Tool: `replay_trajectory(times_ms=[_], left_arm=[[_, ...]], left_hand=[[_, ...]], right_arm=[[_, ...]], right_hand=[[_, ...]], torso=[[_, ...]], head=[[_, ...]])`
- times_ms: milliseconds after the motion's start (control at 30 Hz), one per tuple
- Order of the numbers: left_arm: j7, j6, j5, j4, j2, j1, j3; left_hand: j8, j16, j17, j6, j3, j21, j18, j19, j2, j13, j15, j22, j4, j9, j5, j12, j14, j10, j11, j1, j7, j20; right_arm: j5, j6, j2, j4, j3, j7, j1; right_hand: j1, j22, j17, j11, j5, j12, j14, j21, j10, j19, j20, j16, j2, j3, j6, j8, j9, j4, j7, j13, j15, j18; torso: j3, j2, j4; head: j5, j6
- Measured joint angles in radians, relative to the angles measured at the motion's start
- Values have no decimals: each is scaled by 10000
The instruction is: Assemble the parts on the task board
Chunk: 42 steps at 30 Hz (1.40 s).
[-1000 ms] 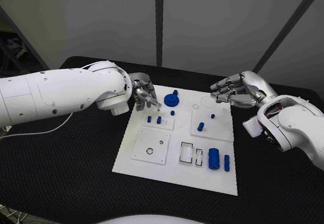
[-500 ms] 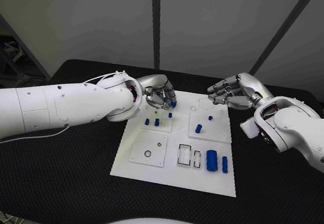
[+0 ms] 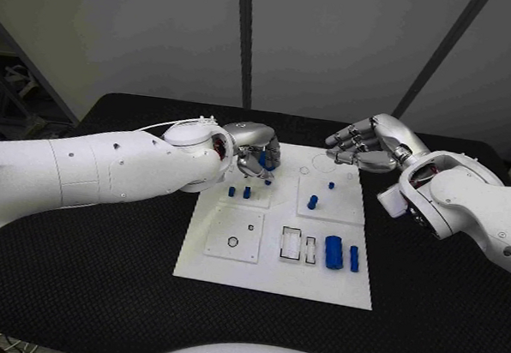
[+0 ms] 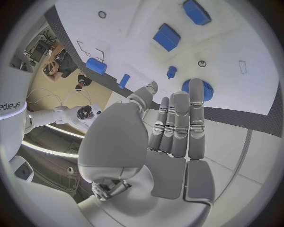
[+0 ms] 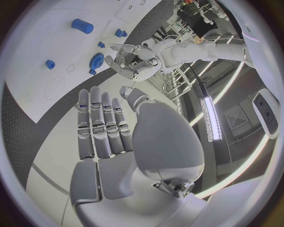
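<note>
A: Where is the left hand?
B: Over the far left corner of the task board, right above the blue gear. In the left wrist view its fingers lie straight side by side, their tips at the gear, with nothing held; whether they touch it I cannot tell.

A: And the right hand?
B: Released too, fingers loosely curved, hovering over the board's far right corner and holding nothing.

A: Where are the other parts?
B: Outward from the gear, toward the near edge: two small pegs, a further peg, then the large cylinder with a slim bar beside it.

A: Which step is this?
B: I judge it the reach for the gear. Next, the left hand's fingers must close round its rim, lift it clear, then carry it to its seat.
</note>
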Motion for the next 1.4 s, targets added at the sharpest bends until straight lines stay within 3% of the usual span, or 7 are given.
replay_trajectory(times_ms=[533, 1100, 1133, 1400], left_arm=[[-35, 527, -612, -604, 466, -41, -29], [-99, 1036, -746, -702, 534, -82, -30], [-108, 1073, -750, -708, 540, -87, -30], [-137, 1208, -762, -734, 578, -111, -30]], left_hand=[[-104, 1218, 550, 247, 163, 660, -3, 143, 0, -182, 1, 660, -1, -67, 1, 0, 314, 10, -10, 0, -30, 37], [-190, 2258, 1124, 461, 424, 1655, -21, 411, 1, -326, -72, 1575, -9, -123, 3, 0, 635, 279, -63, 0, 42, 19], [-190, 2273, 1148, 461, 424, 1693, -406, 447, 1, -331, -44, 1615, -8, -127, 3, 0, 662, 279, -63, 0, 42, -17], [-296, 2684, 1356, 568, 677, 2060, -398, 518, 149, -396, -89, 1963, -91, -161, 3, -41, 795, 456, -101, 148, 77, -17]], right_arm=[[-35, -1, -9, 32, 0, 3, -1], [-47, 1, -3, 37, 1, -2, -1], [-48, 2, -3, 37, 1, -2, -1], [-51, 3, 0, 38, 1, -4, -1]], right_hand=[[-1, -1, 1, 0, 0, 0, 1, -39, 0, 0, 0, 0, 0, 0, 0, 0, -1, 1, 0, -24, 0, -1], [-1, -8, -6, 0, 0, 1, 0, -39, 1, 0, 0, 0, 0, 0, 0, -1, -2, 1, 0, -22, 0, 0], [-1, -8, -6, 0, 0, 1, 1, -39, 1, 0, 0, 0, 0, 0, 0, -1, -2, 1, 0, -22, 0, -1], [-1, -7, -6, 0, 0, 1, 1, -39, 1, 0, 0, 1, 0, 0, 32, -1, -3, 1, 33, -40, -1, 0]], torso=[[9, -4, -8], [8, -7, 13], [6, -7, 13], [5, -6, 13]], head=[[-53, -40], [-74, -77], [-73, -79], [-83, -93]])
